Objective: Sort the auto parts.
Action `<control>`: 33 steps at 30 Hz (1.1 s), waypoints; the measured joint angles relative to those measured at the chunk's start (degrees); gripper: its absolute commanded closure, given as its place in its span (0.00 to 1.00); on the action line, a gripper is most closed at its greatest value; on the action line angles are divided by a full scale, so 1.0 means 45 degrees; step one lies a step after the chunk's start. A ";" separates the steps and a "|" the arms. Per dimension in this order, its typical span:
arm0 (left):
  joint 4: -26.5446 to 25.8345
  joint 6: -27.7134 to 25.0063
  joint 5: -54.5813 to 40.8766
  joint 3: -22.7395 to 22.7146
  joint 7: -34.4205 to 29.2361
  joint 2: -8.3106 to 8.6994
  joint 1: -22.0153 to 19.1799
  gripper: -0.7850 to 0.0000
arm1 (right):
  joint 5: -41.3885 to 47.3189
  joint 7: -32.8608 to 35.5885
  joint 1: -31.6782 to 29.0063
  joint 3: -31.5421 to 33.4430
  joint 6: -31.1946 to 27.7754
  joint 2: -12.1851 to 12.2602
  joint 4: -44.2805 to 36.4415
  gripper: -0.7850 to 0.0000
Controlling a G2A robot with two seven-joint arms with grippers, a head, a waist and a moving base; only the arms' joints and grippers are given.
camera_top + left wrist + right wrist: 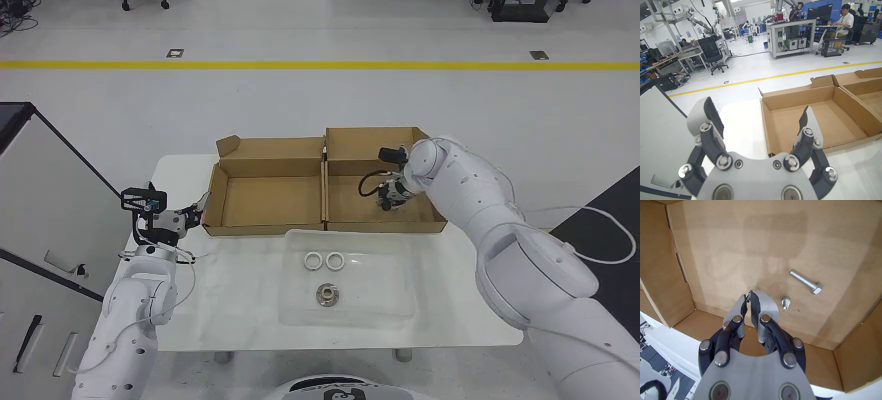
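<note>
Hex bolt (806,281), short screw (785,302) flat in cardboard box (734,247), third screw (748,298) in fingers (755,308), rings (313,261) in tray (385,300)

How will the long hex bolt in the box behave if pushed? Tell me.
The long hex bolt looks solid metal: probably stiff, heavy for its size. Lying flat on the box floor, it may roll in an arc, checked by its head.

I see pale grey floor (300,30) with a yellow line (320,65) across the top view's upper edge; beyond it stand a black office chair (712,54) and desks (689,55).
</note>
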 measured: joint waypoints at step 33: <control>0.0000 0.0000 0.0000 0.0000 0.0000 0.0000 0.0000 0.00 | 0.2549 0.0856 0.0396 0.2996 -0.5561 0.1672 -0.1172 0.00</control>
